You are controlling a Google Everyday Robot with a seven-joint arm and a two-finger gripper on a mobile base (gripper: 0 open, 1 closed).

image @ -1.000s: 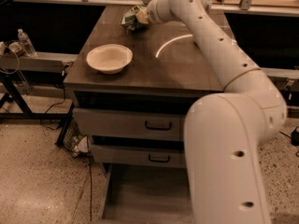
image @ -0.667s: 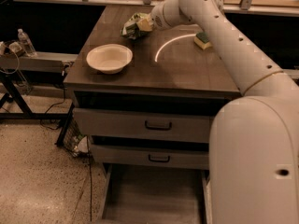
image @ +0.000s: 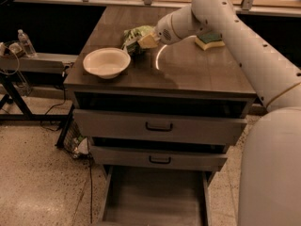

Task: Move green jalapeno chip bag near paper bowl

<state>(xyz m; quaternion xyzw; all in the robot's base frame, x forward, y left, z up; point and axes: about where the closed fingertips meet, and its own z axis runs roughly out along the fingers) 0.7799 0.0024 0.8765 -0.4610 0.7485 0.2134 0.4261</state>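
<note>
Brown wood-grain laminate forms the top of the desk (image: 197, 74), which shows a curved light reflection near its centre. Below the top sit two closed drawers with dark handles; a third, lowest drawer (image: 155, 197) is pulled out. The floor (image: 33, 173) is speckled terrazzo. A water bottle (image: 27, 42) stands on a low bench to the left of the desk.

The paper bowl (image: 106, 61) rests upright near the front left corner of the desk. The green jalapeno chip bag (image: 134, 35) is just behind and to the right of the bowl, close to its rim. Whether the bag touches the desk cannot be determined.

The white arm (image: 244, 46) reaches in from the right. The pincer (image: 147, 41) is over the desk centre-left, opening at the right edge of the bag. A green-topped yellow sponge (image: 209, 40) lies on the desk farther right, partly behind the arm.
</note>
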